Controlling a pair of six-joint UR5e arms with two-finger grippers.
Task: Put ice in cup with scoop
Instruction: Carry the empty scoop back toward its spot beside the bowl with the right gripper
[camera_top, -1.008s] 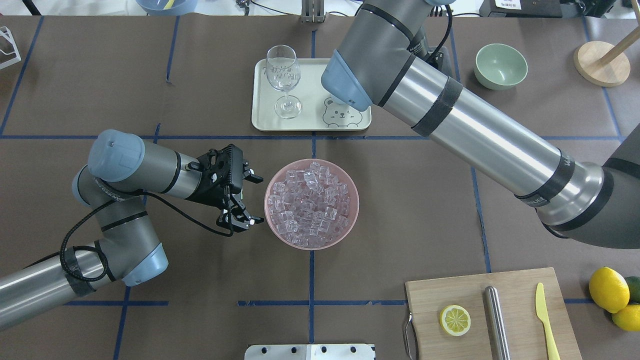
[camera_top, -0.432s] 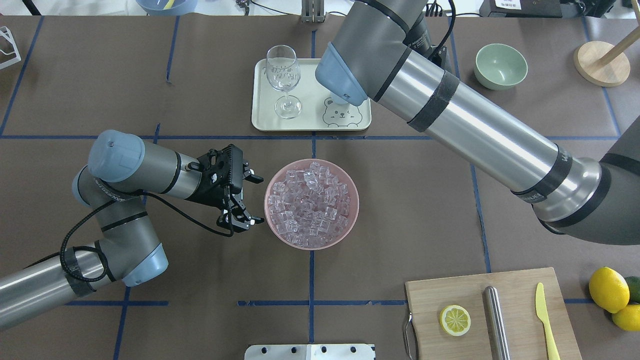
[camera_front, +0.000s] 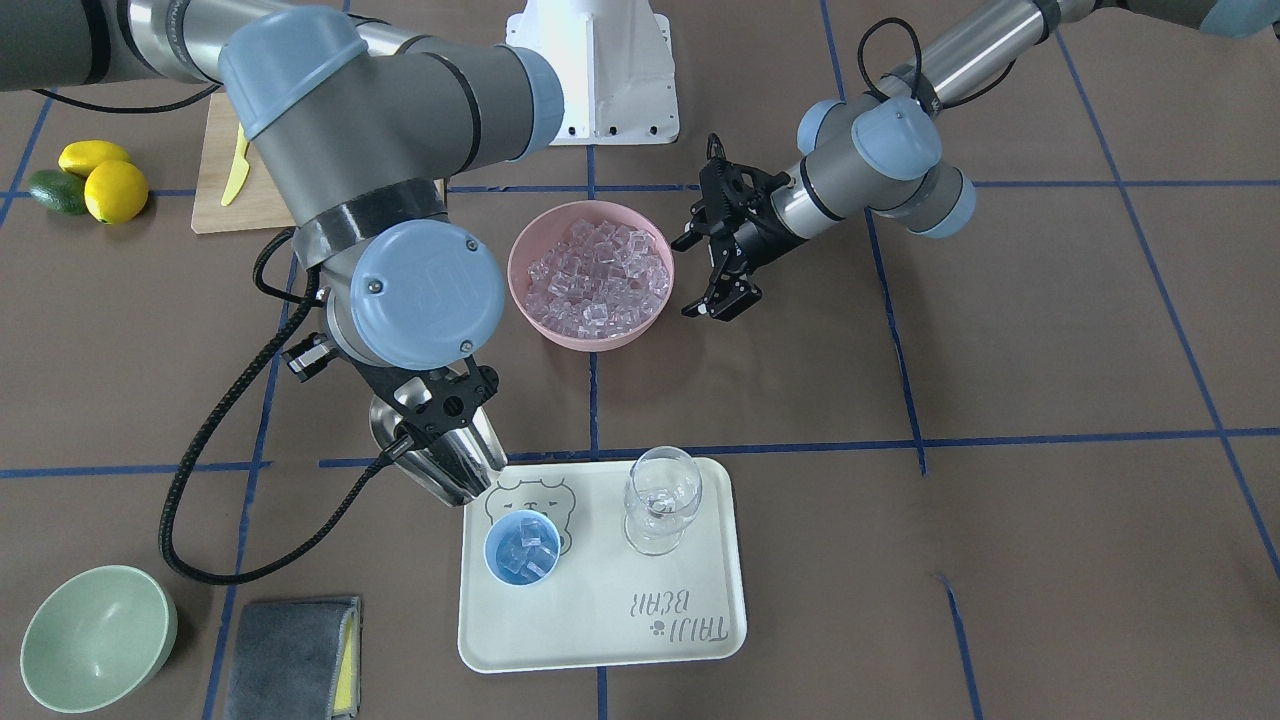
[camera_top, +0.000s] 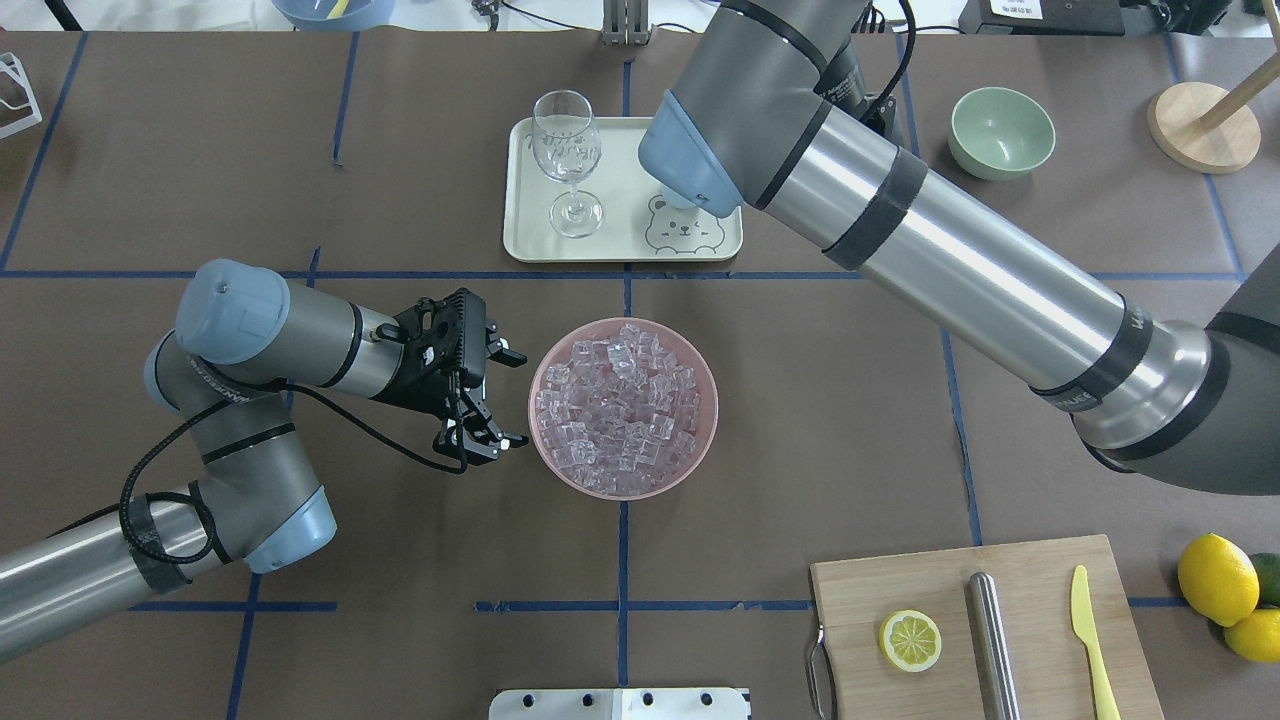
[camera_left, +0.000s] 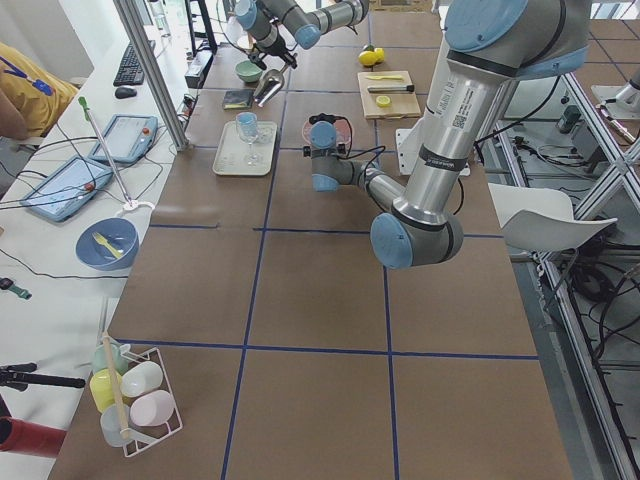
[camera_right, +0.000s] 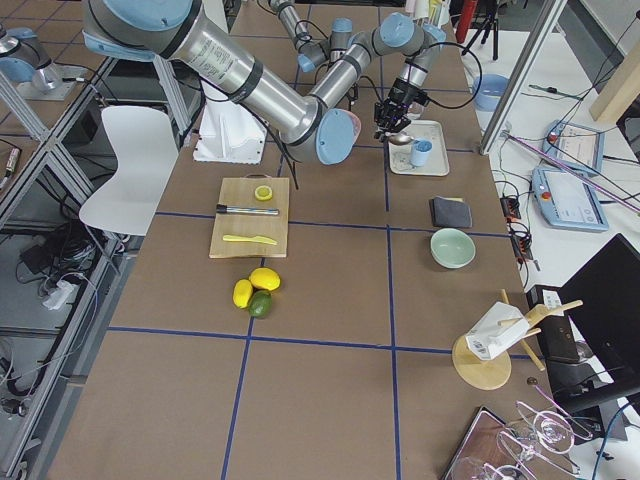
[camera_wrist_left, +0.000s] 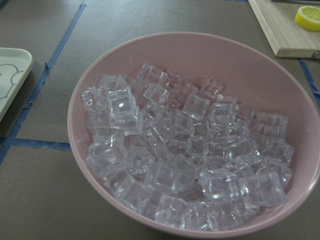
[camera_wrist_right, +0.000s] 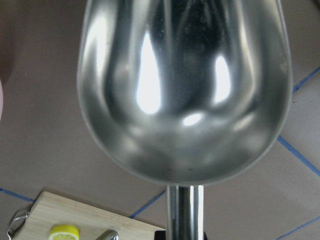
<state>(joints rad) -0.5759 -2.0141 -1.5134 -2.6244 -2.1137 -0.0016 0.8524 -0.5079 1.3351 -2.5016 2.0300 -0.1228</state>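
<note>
The light-blue cup (camera_front: 522, 548) stands on the cream tray (camera_front: 640, 630) and has a few ice cubes in it. My right gripper (camera_front: 437, 410) is shut on the handle of the steel scoop (camera_front: 458, 458), which tilts down just beside and above the cup. In the right wrist view the scoop (camera_wrist_right: 185, 90) is empty. In the overhead view my right arm hides the cup and scoop. The pink bowl (camera_top: 700, 440) is full of ice (camera_top: 620, 400), as the left wrist view shows (camera_wrist_left: 185, 160). My left gripper (camera_top: 510, 398) is open and empty beside the bowl.
A clear wine glass (camera_front: 660, 500) stands on the tray next to the cup. A green bowl (camera_front: 95, 635) and a grey cloth (camera_front: 290, 655) lie near the tray. A cutting board (camera_top: 1030, 590) holds a lemon slice, steel cylinder (camera_top: 993, 640) and yellow knife. Lemons (camera_top: 1215, 578) lie beside it.
My right arm has shifted slightly over the tray and come back close to where it was. The left arm and the bowl have not moved.
</note>
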